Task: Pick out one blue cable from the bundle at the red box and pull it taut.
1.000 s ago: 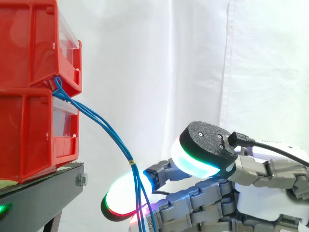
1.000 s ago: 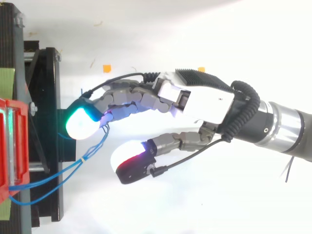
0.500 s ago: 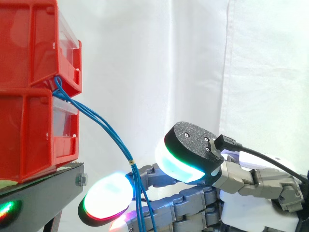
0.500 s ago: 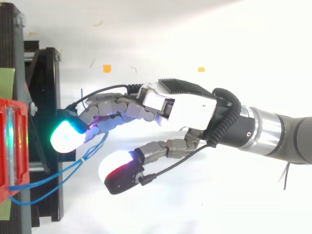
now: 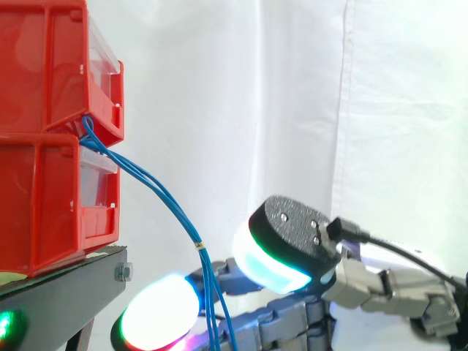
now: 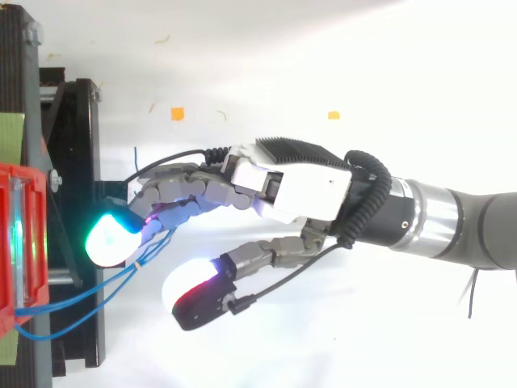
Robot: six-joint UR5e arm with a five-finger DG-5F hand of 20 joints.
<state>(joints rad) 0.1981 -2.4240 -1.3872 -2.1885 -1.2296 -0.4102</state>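
The hand [image 6: 299,182] reaches in from the right with its fingers [image 6: 182,190] stretched almost straight toward the black stand [image 6: 81,162] and its thumb [image 6: 258,259] held well apart from them, so it is spread and pinches nothing. The bundle of blue cables [image 5: 157,191] comes out of the gap between the 2 stacked red bins [image 5: 44,73] and slopes down and to the right in a loose curve to a small yellow tie [image 5: 199,247] that binds the strands. Below the tie the strands drop almost straight to the bottom edge of the side view, passing just beside a glowing pad [image 5: 161,322] and in front of the fingers. From above, the cables [image 6: 81,295] run from the red bin's front [image 6: 20,250] across the stand to the tie [image 6: 139,263], then slip under the fingers close to the green and white pad [image 6: 113,234]; whether they touch it I cannot tell. A white curtain [image 5: 292,88] hangs behind
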